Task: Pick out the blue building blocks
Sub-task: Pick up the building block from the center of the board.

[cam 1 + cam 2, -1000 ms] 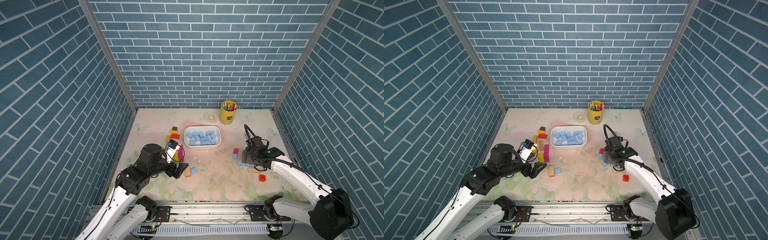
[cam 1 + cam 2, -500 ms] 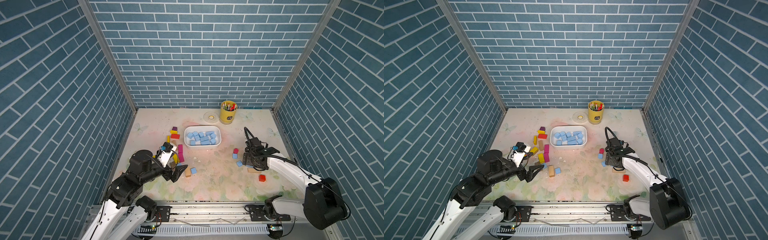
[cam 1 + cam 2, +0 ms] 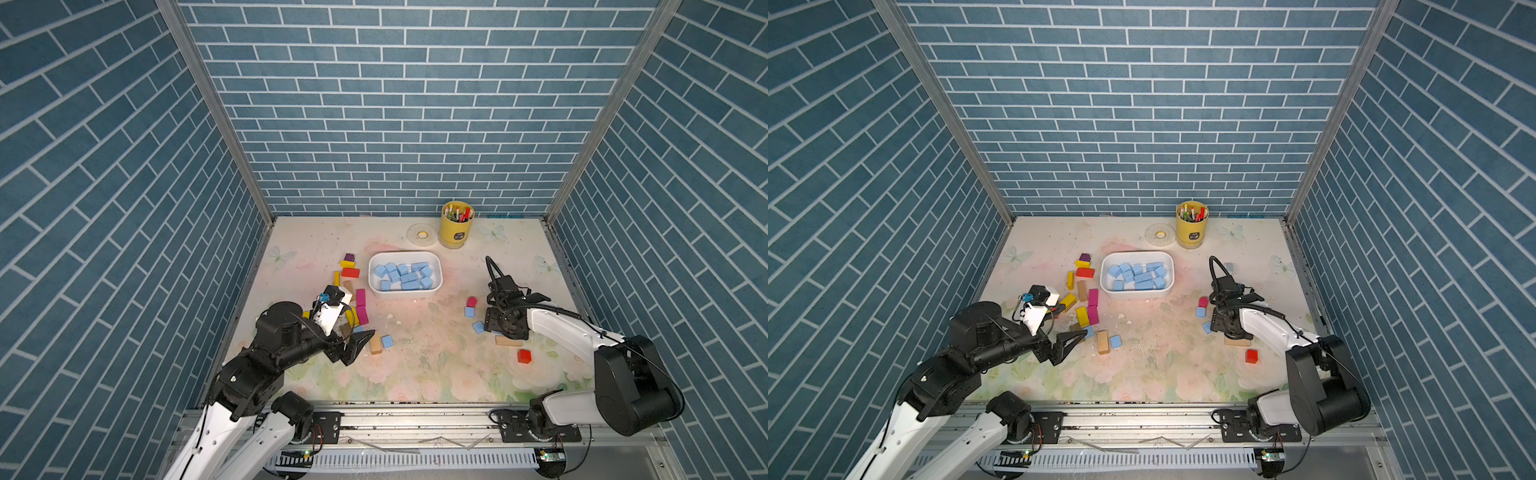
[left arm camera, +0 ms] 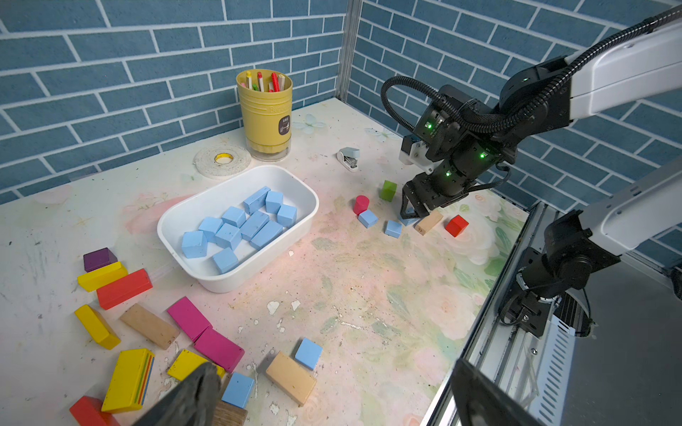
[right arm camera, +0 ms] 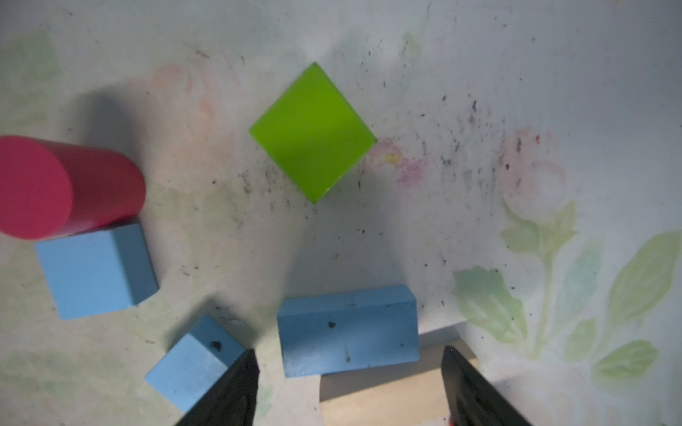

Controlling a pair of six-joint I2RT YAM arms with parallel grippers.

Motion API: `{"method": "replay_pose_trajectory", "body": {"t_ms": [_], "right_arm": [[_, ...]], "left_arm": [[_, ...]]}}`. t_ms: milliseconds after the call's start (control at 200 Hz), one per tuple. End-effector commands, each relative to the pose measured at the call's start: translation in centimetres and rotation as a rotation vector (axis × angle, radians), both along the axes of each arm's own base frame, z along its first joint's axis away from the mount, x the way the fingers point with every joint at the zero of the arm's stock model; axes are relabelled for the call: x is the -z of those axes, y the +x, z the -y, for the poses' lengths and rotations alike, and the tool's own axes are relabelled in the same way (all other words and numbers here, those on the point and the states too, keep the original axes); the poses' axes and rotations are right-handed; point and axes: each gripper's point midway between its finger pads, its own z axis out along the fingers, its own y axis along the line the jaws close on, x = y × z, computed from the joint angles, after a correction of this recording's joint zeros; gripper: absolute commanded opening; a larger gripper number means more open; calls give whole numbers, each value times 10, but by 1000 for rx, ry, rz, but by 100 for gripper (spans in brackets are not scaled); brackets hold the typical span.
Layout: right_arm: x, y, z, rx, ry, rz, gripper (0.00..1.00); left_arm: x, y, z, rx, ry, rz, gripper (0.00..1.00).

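Most blue blocks (image 3: 405, 276) lie in the white tray (image 3: 437, 266), centre-far, and a few sit loose left and right. My right gripper (image 5: 348, 350) straddles a blue brick (image 5: 348, 330), jaws apart, not touching it. My left gripper (image 3: 360, 347) is spread wide near a blue cube (image 3: 387, 341). The floral mat (image 3: 415, 370) is scuffed. Brick-pattern walls (image 3: 395, 124) enclose it.

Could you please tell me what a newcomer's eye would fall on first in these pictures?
Most striking is the white tray in the middle of the table, filled with sky-blue blocks. Beside it, on the robot's left, lies a bright scatter of yellow, red and magenta blocks. On the robot's right, the right pincer hangs low with open jaws on either side of a long blue brick, and a green cube lies apart nearby.
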Motion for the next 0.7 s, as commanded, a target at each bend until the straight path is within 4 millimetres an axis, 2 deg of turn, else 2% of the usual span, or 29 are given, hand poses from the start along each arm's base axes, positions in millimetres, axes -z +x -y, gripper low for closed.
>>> {"method": "replay_pose_trajectory", "body": {"t_ms": [0, 695], "right_arm": [[10, -2, 2, 22, 11, -16, 74], [21, 0, 3, 33, 26, -37, 62]], "left_arm": [[1, 0, 2, 19, 0, 14, 99], [2, 0, 2, 16, 2, 12, 99]]}}
